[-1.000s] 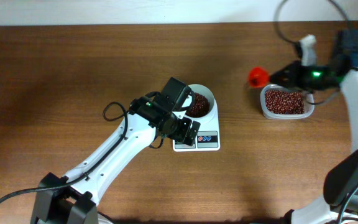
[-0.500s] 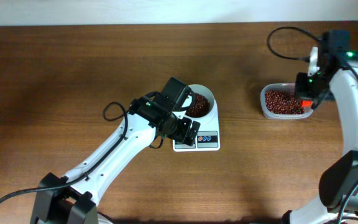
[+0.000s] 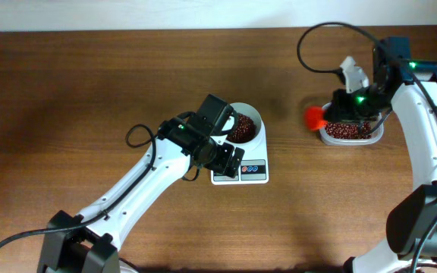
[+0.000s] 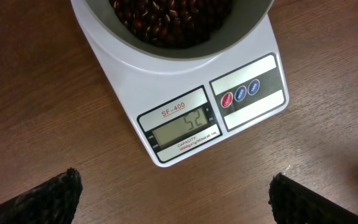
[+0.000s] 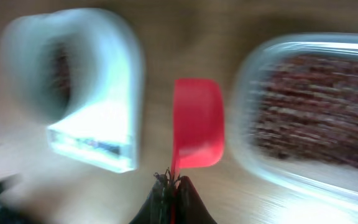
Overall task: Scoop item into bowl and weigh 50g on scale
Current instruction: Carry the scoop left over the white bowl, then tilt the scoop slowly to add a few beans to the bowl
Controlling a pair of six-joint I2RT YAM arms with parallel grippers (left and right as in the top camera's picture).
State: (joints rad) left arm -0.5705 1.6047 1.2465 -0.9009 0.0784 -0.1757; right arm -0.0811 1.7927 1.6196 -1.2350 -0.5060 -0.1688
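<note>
Two arms are being shown in the overhead view. At the centre of the frame the left tool [image 3: 224, 158] is being held just above the scale [image 3: 241, 173], on which the bowl [image 3: 256, 117] of beans [image 3: 243, 127] is being carried. At the upper right, the right tool [image 3: 338, 114] is being held over the left edge of the clear tub [image 3: 378, 135], with a red scoop [image 3: 313, 116] being gripped and pointed toward the bowl.

In the left wrist view, 52 is being shown on the display [image 4: 182, 129]. The filling is being judged still under way. The left tool [image 4: 178, 202] is being kept wide open at the bottom corners, with nothing held.

In the blurred right wrist view, the scoop [image 5: 196, 127] is being clamped by its handle at the bottom centre. Its cup is appearing empty, though blur is preventing certainty. The tub [image 5: 260, 155] is being seen at right. Only the left arm over the scale is being judged an obstacle.
</note>
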